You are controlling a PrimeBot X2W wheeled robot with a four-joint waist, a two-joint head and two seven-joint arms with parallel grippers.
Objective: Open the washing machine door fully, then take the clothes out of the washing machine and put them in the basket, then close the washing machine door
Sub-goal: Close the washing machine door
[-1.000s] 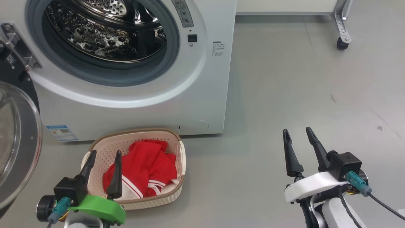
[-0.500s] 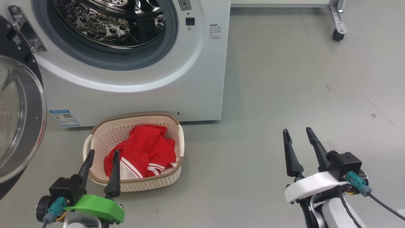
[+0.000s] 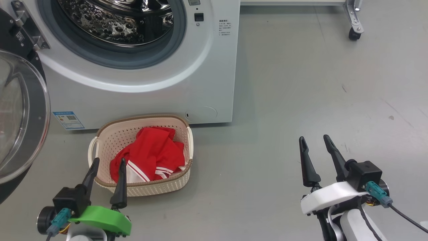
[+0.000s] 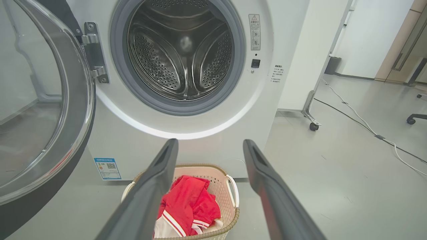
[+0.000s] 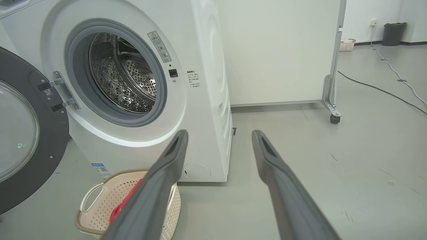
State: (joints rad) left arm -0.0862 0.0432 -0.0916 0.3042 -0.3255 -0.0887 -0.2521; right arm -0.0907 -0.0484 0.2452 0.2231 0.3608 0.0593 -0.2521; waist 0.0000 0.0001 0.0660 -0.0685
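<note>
**Claws (2).** The left claw (image 3: 109, 160) is at the near left, on a green mount. Its two dark fingers stand wide apart and hold nothing. Its fingertips overlap the near rim of the basket in the head view, and whether they touch it cannot be told. The right claw (image 3: 313, 137) is at the near right, on a white mount. It hangs over bare grey floor (image 3: 301, 83), well apart from the basket, with its jaws wide and empty.

**Basket (1).** The basket (image 3: 157, 187) stands on the floor just in front of the washing machine, below the round opening. It has two side handles.

**Clothes (1 heap).** The clothes (image 3: 150, 154) lie inside the basket as one crumpled red heap with white panels and striped trim. The number of garments cannot be told.

**Washing machine (1).** The washing machine (image 3: 150, 97) stands behind the basket. Its lower front carries one blue label (image 3: 68, 119) at the left and one round filter cover (image 3: 201, 113) at the right. A grey gasket (image 4: 186, 108) rings the perforated steel drum (image 4: 181, 50).

**Washing machine door (1).** The washing machine door (image 3: 20, 113) is open. It is swung out to the left on a metal hinge (image 4: 95, 50).

**Far area.** A white partition (image 5: 277, 50) stands to the right of the machine on a bracket with one visible castor (image 3: 353, 33).
</note>
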